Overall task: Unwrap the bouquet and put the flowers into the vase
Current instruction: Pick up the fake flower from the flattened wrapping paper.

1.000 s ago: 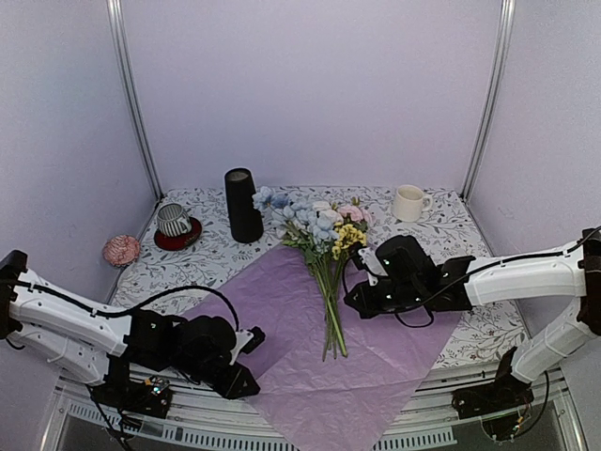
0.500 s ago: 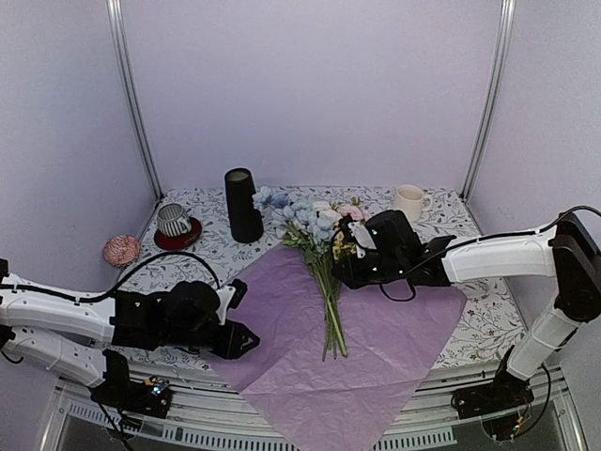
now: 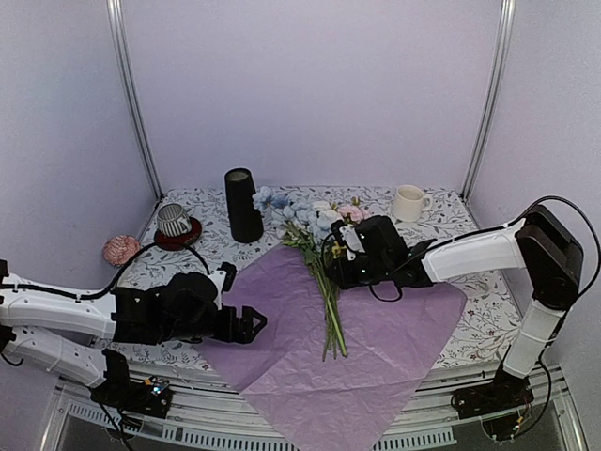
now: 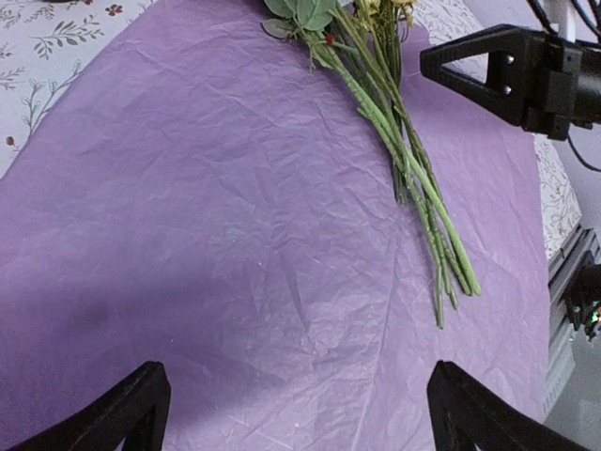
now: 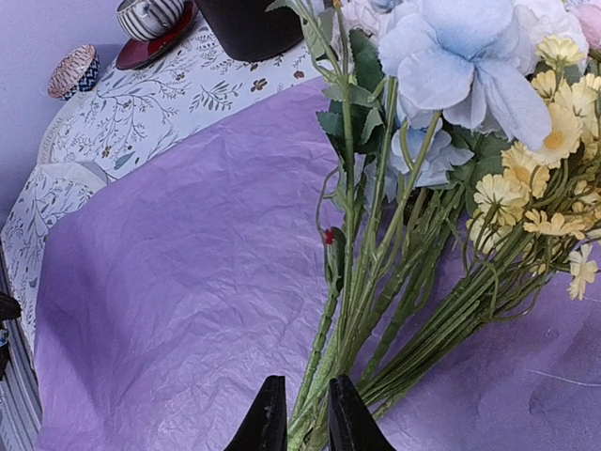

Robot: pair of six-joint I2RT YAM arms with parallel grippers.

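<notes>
The bouquet lies unwrapped: its flowers [image 3: 310, 224], pale blue, pink, white and yellow, rest on the flat pink-lilac paper [image 3: 282, 310] with their green stems [image 4: 413, 178] pointing toward me. The black vase [image 3: 242, 205] stands upright just left of the blooms. My right gripper [image 3: 336, 272] sits at the stems below the blooms. In the right wrist view its fingers [image 5: 302, 418] are nearly closed with a few stems between them. My left gripper [image 3: 246, 324] hovers over the paper's left part. Its fingers [image 4: 300, 423] are spread wide with only paper [image 4: 235, 235] beneath them.
A striped cup on a red saucer [image 3: 175, 224] and a pink patterned bowl [image 3: 120, 249] stand at the far left. A cream mug [image 3: 408, 202] is at the back right. The paper overhangs the table's near edge [image 3: 319, 413].
My left gripper has opened wide and moved forward over the paper's left edge. My right gripper has moved left and farther up to the stems below the blooms.
</notes>
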